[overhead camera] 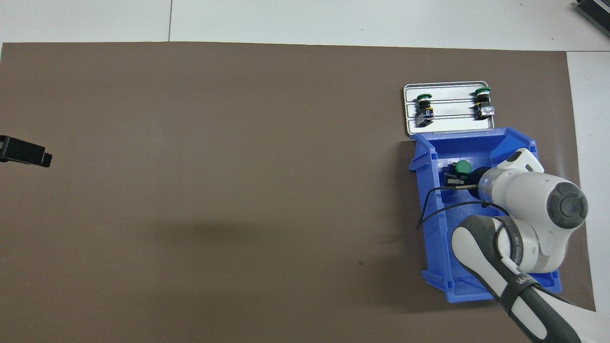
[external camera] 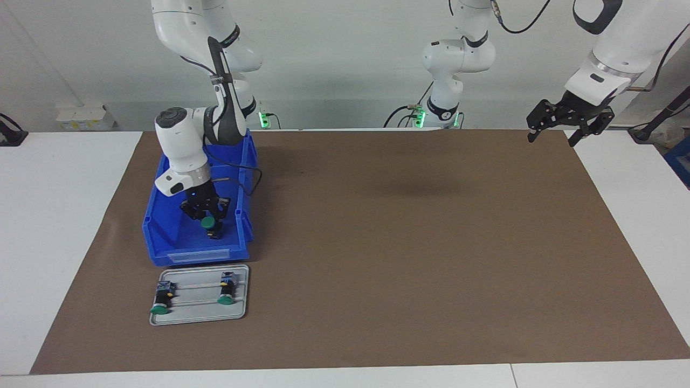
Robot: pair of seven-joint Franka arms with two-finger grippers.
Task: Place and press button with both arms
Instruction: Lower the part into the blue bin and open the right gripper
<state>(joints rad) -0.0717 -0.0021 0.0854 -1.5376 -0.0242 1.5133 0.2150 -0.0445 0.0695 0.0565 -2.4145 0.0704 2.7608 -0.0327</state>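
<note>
My right gripper (external camera: 208, 220) reaches down into a blue bin (external camera: 200, 256) and is opening to release a green-capped button (external camera: 207, 222). From overhead, the gripper (overhead camera: 455, 177) sits beside the green cap (overhead camera: 462, 167) in the part of the bin (overhead camera: 476, 138) farther from the robots. Two more buttons (external camera: 161, 299) (external camera: 226, 291) lie on a grey metal tray (external camera: 199, 318) just past the bin. My left gripper (external camera: 555, 132) is open and empty, raised over the mat's corner at the left arm's end, and waits.
A brown mat (external camera: 409, 258) covers most of the white table. The tray (overhead camera: 450, 125) touches the bin's edge farther from the robots. The right arm's cable loops over the bin's wall (overhead camera: 431, 209).
</note>
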